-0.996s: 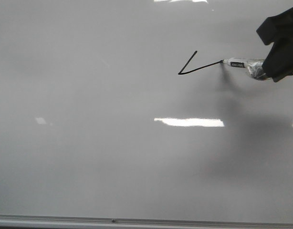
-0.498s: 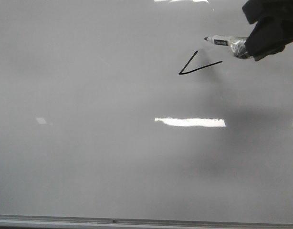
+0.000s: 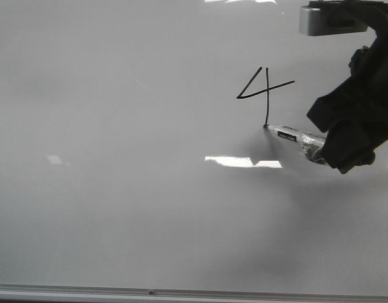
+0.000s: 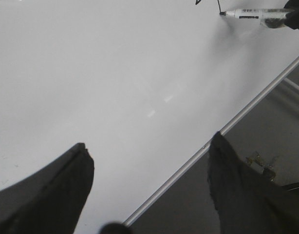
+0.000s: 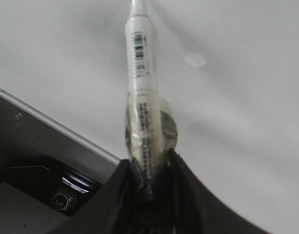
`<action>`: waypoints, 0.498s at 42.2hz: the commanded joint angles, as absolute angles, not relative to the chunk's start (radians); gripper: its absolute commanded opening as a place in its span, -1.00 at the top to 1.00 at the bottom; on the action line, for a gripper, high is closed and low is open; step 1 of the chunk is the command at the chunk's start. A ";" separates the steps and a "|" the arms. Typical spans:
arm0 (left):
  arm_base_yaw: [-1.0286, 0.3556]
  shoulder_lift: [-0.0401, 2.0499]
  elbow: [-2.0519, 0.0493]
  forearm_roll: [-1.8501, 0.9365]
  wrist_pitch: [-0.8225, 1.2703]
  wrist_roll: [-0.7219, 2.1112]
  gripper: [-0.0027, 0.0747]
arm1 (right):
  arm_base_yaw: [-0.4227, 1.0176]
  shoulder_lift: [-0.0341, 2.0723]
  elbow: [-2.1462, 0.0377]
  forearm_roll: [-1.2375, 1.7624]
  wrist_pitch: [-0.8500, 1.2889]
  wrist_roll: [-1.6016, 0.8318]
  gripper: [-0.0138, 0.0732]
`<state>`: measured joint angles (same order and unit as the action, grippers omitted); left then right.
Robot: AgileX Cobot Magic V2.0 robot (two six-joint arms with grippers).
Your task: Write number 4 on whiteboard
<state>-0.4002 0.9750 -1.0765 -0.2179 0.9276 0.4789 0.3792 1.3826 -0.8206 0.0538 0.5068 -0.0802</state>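
- The number 4 point(image 3: 265, 93) stands in thin black lines on the upper right part of the whiteboard point(image 3: 118, 208), with an open top, a slanted crossbar and a long stem
- The right gripper point(image 5: 148, 168) is clamped on the back end of a white marker point(image 3: 294, 136), which is wrapped in clear tape there
- The marker tip touches the board at the lower end of the stem
- The left gripper point(image 4: 147, 187) hangs over the board's near edge, its two dark fingers point(image 4: 57, 190) wide apart with nothing between them
- Past the metal frame there is a grey surface, perhaps the table point(image 4: 266, 131); it is too blurred to say more
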 commanded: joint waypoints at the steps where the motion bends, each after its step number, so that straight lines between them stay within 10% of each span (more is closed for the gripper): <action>1: -0.398 0.959 -1.103 -0.239 0.859 0.475 -0.31 | 0.378 1.321 -0.874 0.054 0.477 -0.090 0.80; 21: -0.630 1.047 -1.166 -0.280 0.971 0.659 -0.31 | 0.606 0.948 -0.892 0.130 0.843 -0.484 0.80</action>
<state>-0.5713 1.0315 -1.1194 -0.2401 0.9983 0.6290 0.5791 1.0015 -0.8583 0.0847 0.8330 -0.3829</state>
